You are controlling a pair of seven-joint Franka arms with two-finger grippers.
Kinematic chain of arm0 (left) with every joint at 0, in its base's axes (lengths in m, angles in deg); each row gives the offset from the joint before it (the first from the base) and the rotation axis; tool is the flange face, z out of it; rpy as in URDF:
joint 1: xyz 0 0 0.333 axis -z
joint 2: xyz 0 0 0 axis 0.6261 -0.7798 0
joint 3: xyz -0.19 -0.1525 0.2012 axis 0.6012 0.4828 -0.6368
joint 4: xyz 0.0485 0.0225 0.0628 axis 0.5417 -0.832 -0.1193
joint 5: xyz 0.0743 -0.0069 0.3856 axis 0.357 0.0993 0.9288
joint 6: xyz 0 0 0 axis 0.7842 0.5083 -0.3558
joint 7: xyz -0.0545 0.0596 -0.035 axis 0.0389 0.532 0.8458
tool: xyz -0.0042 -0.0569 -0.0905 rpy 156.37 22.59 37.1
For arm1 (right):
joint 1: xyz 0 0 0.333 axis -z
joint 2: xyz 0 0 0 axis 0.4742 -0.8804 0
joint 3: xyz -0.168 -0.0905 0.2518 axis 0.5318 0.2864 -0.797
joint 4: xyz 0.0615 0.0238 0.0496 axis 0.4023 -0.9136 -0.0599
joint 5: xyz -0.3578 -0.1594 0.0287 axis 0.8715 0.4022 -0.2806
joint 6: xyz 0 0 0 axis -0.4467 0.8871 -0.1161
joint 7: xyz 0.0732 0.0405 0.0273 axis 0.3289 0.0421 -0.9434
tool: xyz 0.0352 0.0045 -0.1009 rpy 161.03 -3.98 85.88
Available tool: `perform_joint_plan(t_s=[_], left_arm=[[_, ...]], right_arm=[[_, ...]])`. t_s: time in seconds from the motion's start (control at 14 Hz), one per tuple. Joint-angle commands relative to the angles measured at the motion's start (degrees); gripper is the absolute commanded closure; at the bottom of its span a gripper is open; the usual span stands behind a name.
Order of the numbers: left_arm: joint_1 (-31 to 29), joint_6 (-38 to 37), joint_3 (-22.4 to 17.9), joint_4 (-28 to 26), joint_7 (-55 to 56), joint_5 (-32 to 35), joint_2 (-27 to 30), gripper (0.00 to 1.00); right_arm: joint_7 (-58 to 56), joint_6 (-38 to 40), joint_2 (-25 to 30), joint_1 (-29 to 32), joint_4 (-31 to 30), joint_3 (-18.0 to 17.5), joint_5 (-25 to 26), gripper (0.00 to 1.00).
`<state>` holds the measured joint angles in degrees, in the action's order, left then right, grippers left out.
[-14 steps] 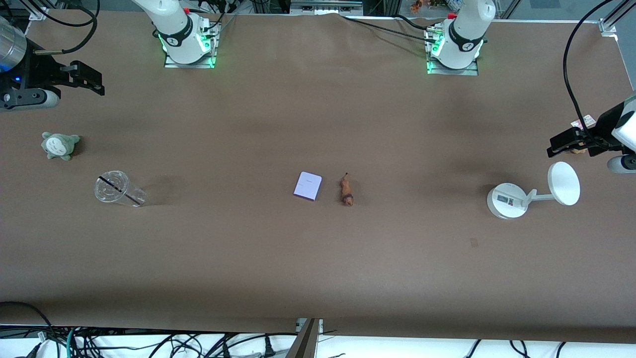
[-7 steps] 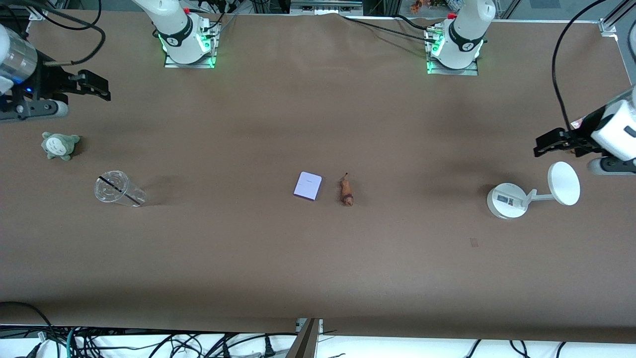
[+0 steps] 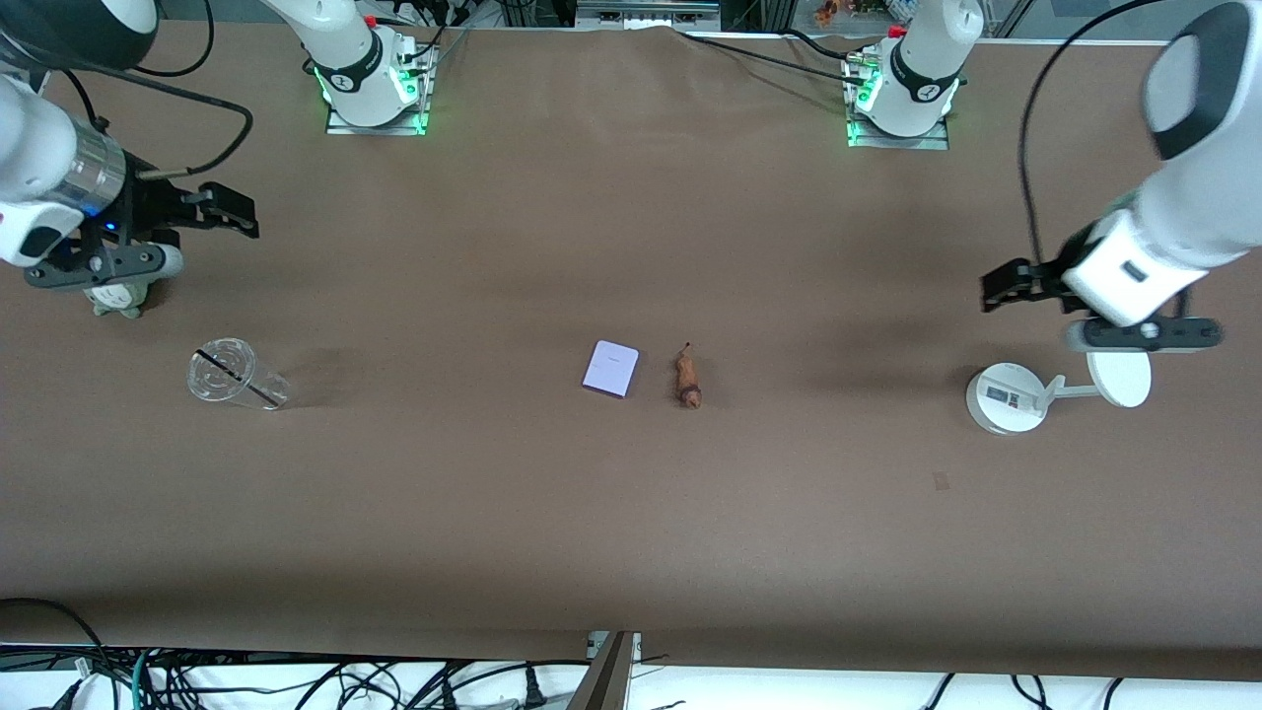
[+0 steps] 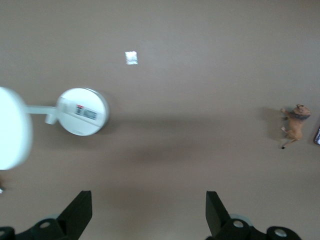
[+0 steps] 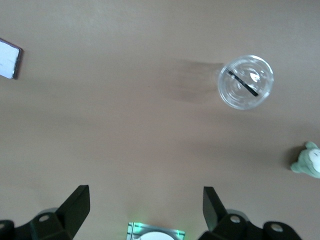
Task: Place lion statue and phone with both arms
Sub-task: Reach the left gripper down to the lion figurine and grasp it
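Observation:
The lion statue (image 3: 687,380), a small orange-brown figurine, lies on the brown table near its middle. It also shows in the left wrist view (image 4: 295,124). The phone (image 3: 610,369), a pale lavender rectangle, lies flat beside it toward the right arm's end, apart from it. It shows at the edge of the right wrist view (image 5: 10,58). My left gripper (image 3: 1001,287) is open and empty over bare table close to the white stand; its own view shows it too (image 4: 148,212). My right gripper (image 3: 235,211) is open and empty over bare table close to the plush; its own view shows it too (image 5: 145,207).
A clear plastic cup (image 3: 234,375) stands upright toward the right arm's end. A grey-green plush (image 3: 118,296) sits partly hidden under the right wrist. A white stand (image 3: 1006,396) with a round disc (image 3: 1119,380) stands toward the left arm's end.
Both arms have swung in from the table's ends toward the middle. Both grippers stay open. The lion statue and the phone have not moved.

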<state>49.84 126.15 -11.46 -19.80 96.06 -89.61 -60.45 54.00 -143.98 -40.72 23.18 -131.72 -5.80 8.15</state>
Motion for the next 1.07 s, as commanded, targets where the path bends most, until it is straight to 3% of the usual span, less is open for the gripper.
perform_joint_plan(t_s=[0.0, 0.21, 0.86, 1.0], left_arm=[[4.72, 2.56, -0.43, 2.09, 5.51, -0.93, -4.58, 0.0], [10.52, 11.44, -0.52, 2.09, 12.43, -4.18, -10.81, 0.0], [26.17, 32.53, -0.61, 1.74, 33.18, -2.95, -27.16, 0.0], [28.02, 33.52, -0.61, 1.48, 36.18, -0.15, -28.84, 0.0]], right_arm=[[3.57, -0.59, -1.88, -0.84, 1.46, 0.02, -1.58, 0.0], [7.27, -2.25, -3.29, -3.48, 1.46, 0.02, -1.4, 0.0], [10.8, -2.53, -3.56, -5.77, 3.13, 0.11, -0.88, 0.0], [10.88, -2.53, -3.56, -5.77, 3.39, 0.2, -0.7, 0.0]])
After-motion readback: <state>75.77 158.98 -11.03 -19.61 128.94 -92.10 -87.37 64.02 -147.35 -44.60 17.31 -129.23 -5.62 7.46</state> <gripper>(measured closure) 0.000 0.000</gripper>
